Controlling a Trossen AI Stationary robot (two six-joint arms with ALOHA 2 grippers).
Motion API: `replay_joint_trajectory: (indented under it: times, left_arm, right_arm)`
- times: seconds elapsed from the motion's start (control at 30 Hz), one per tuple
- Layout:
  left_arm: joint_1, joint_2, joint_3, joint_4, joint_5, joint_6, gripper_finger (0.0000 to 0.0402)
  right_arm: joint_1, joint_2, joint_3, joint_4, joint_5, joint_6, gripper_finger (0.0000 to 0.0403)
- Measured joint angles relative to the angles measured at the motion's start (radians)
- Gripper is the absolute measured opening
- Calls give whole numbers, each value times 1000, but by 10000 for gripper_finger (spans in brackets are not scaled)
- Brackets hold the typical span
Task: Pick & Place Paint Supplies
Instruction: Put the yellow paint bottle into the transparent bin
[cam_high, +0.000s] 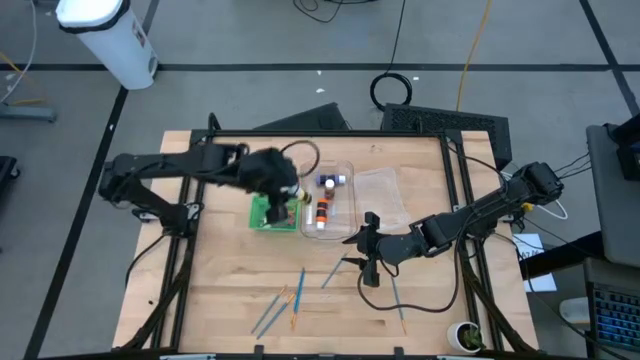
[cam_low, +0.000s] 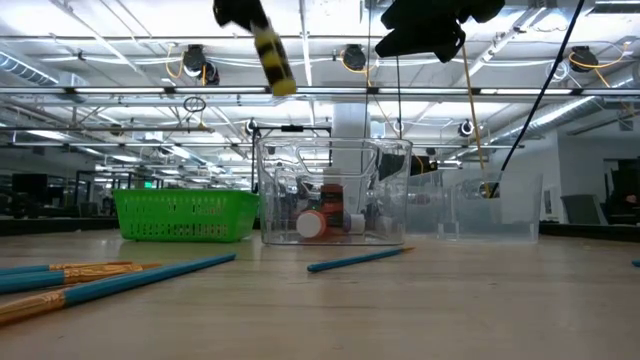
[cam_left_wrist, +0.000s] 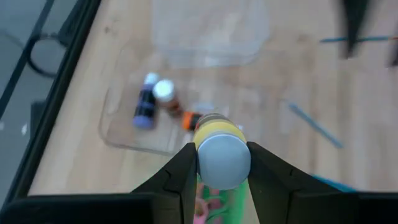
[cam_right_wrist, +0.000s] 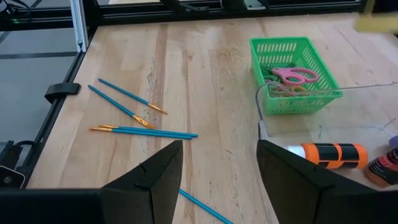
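High view: the left gripper (cam_high: 287, 190) hung over the seam between the green basket (cam_high: 262, 215) and the clear bin (cam_high: 347, 170), the bin lying just to its right; the right gripper (cam_high: 367, 247) waited over bare wood near the loose brushes (cam_high: 283, 308), close to the bin.

Low view: a yellow paint bottle (cam_low: 271, 55) hung tilted high above the table, base end lowest, over the bin's left edge (cam_low: 262, 190); bottles already lay inside.

Left wrist view: the fingers (cam_left_wrist: 184, 169) were clamped on the yellow bottle (cam_left_wrist: 219, 149), its long axis pointing along the fingers toward the bin below, where an orange bottle (cam_left_wrist: 191, 119) and a blue one (cam_left_wrist: 146, 102) rested.

Right wrist view: the fingers (cam_right_wrist: 149, 180) stood apart, empty; pink-handled scissors (cam_right_wrist: 292, 76) sat in the basket (cam_right_wrist: 280, 45).

Judgement: the left arm was nearer; a short shift bin-ward would precede release.
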Motion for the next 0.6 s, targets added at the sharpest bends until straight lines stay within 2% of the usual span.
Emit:
replay_joint_trajectory:
  times: [0.2,0.47,0.6]
  left_arm:
    - [123,109,-5,2,23,71,115]
    - [196,270,-6,39,35,192,115]
    - [224,329,-6,96,84,199,115]
  right_arm:
    - [0,0,0,0,0,-2,196]
    - [0,0,0,0,0,-4,196]
    - [0,0,0,-3,-1,-4,196]
